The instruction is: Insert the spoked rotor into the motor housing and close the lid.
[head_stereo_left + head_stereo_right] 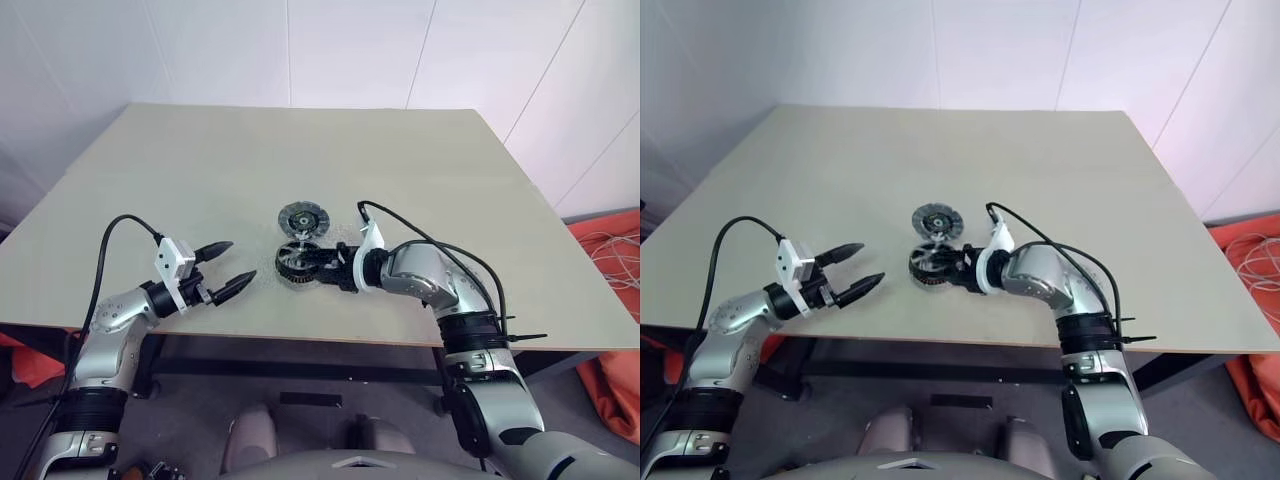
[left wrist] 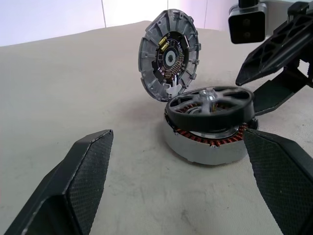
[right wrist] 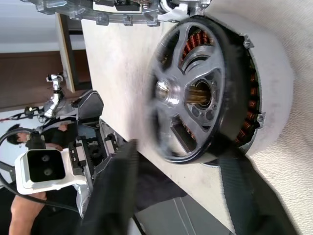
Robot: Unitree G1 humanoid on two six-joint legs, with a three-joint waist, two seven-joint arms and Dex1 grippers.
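From the head camera, the right gripper (image 1: 322, 264) sat right at the motor housing (image 1: 296, 266) near the table's (image 1: 300, 150) front edge, the lid (image 1: 303, 217) just behind it; the left gripper (image 1: 226, 266) hung off to the side, fingers spread and empty. The left wrist cam showed the spoked rotor (image 2: 211, 105) resting tilted on the housing, not seated, the lid propped upright behind. In the right wrist cam the fingers (image 3: 115, 188) looked parted around the rotor's rim, apparently letting go. My worry: left cocked like that, it could jam or slide off.
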